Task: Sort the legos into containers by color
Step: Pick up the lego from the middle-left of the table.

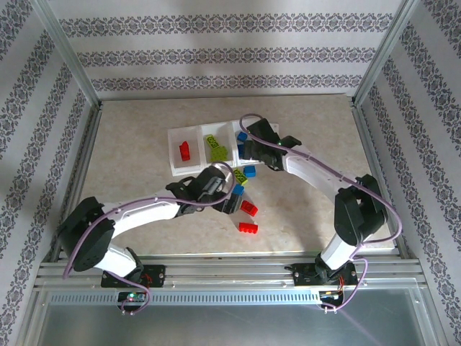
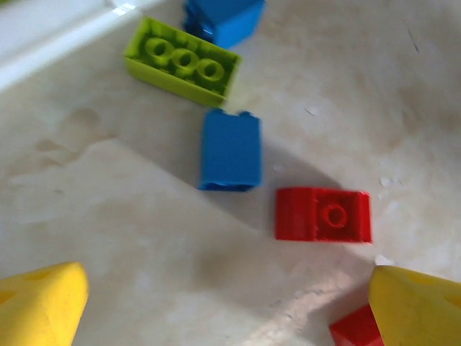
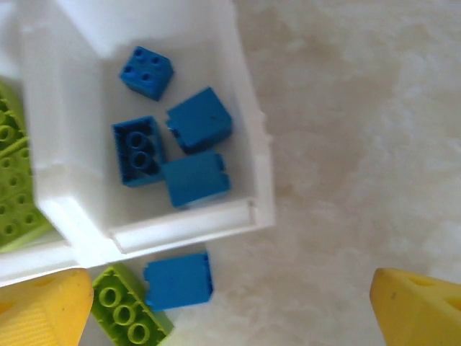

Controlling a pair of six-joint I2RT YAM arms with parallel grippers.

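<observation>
The right hand point(image 3: 230, 317) hangs over the tray's point(image 3: 263, 187) blue end compartment, its fingers spread wide with nothing between them. Four blue bricks point(image 3: 199, 119) lie in the compartment beneath it. That placing makes sense to me: blue belongs in that end, the green bricks point(image 3: 11, 187) fill the middle compartment, and a red brick point(image 1: 185, 151) sits in the opposite end.

Just outside the tray's near wall, a loose blue brick point(image 3: 178, 281) and a lime brick point(image 3: 130, 313) sit side by side. They are so close to the wall that fingers reaching for them could bump it.

The left hand point(image 2: 230, 310) is also wide open and empty. It hovers low over the surface point(image 2: 108, 202), further out from the tray, where a second blue brick point(image 2: 230, 150) and a loose red brick point(image 2: 323, 214) lie apart. Another red piece point(image 2: 356, 331) sits beside its right fingertip.

Both arms crowd the same near side of the tray, so I'd expect them to get in each other's way.
</observation>
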